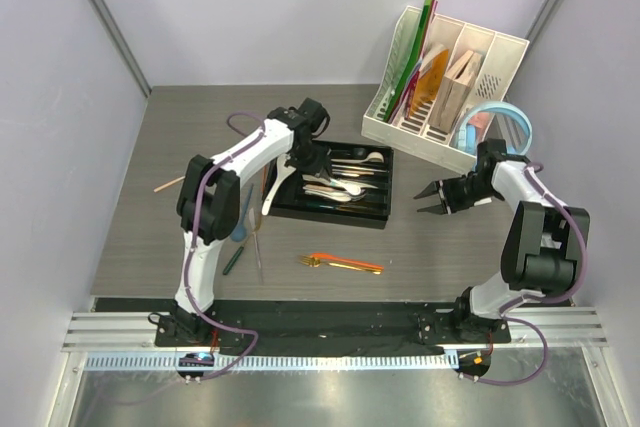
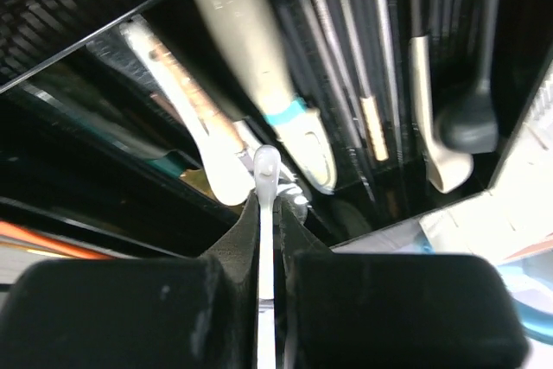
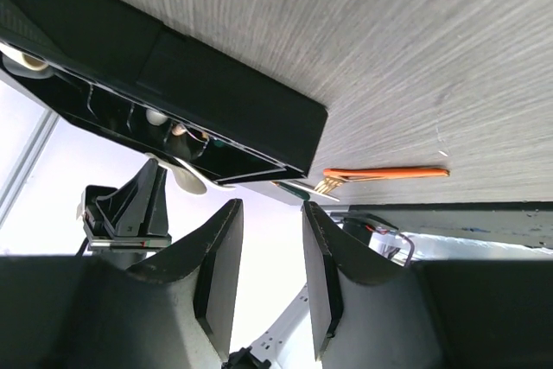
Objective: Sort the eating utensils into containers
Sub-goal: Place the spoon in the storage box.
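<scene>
Currently, one black tray (image 1: 330,217) lies beneath the left gripper (image 2: 266,213), which is clenched on one slim white utensil (image 2: 266,166). The right gripper (image 3: 270,209) stands released and empty, right of the tray.

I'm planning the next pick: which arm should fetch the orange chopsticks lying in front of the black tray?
Probably right. The right gripper hangs beside the cutlery tray, jaws open and empty, free for the orange chopsticks. The left gripper is over the tray, jaws shut on a white utensil.

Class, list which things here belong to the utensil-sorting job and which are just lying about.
Job: black cutlery tray; white utensil in left fingers; loose orange utensils.
Lying about: white file organiser; light-blue headphones.
</scene>
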`<state>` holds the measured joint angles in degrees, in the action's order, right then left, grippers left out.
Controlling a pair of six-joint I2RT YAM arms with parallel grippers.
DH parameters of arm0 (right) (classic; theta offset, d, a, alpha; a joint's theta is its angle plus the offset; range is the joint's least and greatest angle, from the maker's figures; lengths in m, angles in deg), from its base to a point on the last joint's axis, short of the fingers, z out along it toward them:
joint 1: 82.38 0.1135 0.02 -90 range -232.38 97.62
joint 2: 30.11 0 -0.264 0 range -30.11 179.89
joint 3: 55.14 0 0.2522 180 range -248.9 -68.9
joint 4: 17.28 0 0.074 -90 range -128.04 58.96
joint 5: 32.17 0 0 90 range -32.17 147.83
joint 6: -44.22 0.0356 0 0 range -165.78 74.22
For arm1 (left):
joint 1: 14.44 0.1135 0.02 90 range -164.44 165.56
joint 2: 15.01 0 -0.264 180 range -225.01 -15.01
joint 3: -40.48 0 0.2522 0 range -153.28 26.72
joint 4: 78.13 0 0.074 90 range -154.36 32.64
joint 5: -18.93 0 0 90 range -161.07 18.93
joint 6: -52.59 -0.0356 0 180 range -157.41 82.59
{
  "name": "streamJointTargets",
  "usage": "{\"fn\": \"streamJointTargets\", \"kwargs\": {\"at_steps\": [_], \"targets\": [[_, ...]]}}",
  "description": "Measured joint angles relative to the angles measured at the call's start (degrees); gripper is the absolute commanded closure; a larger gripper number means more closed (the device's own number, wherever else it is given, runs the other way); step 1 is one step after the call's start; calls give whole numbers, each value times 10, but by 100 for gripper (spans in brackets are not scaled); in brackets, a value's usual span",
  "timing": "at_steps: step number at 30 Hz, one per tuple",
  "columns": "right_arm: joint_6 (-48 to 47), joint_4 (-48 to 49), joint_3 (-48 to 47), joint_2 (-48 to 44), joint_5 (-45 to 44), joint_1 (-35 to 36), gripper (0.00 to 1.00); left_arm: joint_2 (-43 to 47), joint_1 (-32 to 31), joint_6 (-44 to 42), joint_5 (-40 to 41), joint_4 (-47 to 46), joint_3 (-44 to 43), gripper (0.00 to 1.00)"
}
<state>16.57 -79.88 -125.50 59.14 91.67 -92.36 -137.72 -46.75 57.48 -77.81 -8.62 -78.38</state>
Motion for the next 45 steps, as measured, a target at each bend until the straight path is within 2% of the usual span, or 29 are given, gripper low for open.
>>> {"fn": "streamJointTargets", "kwargs": {"at_steps": [10, 18, 30, 32, 33, 34, 45], "targets": [[-5, -1, 30, -24, 4, 0, 60, 10, -4, 18, 27, 35, 32, 100], [-8, -2, 46, -37, 6, 0, 60, 26, 2, 52, 27, -7, 98, 100], [-10, -2, 48, -39, 7, 0, 60, 25, 20, 56, 29, -24, 93, 100], [-10, -2, 48, -39, 7, 0, 60, 23, 22, 54, 26, -20, 86, 95], [-10, -2, 48, -39, 7, 0, 60, 23, 24, 53, 24, -20, 85, 87], [-10, -2, 48, -39, 7, 0, 60, 22, 25, 50, 22, -21, 85, 83], [-12, -2, 46, -31, 7, 0, 60, 16, 31, 24, 0, -39, 76, 78]]}}
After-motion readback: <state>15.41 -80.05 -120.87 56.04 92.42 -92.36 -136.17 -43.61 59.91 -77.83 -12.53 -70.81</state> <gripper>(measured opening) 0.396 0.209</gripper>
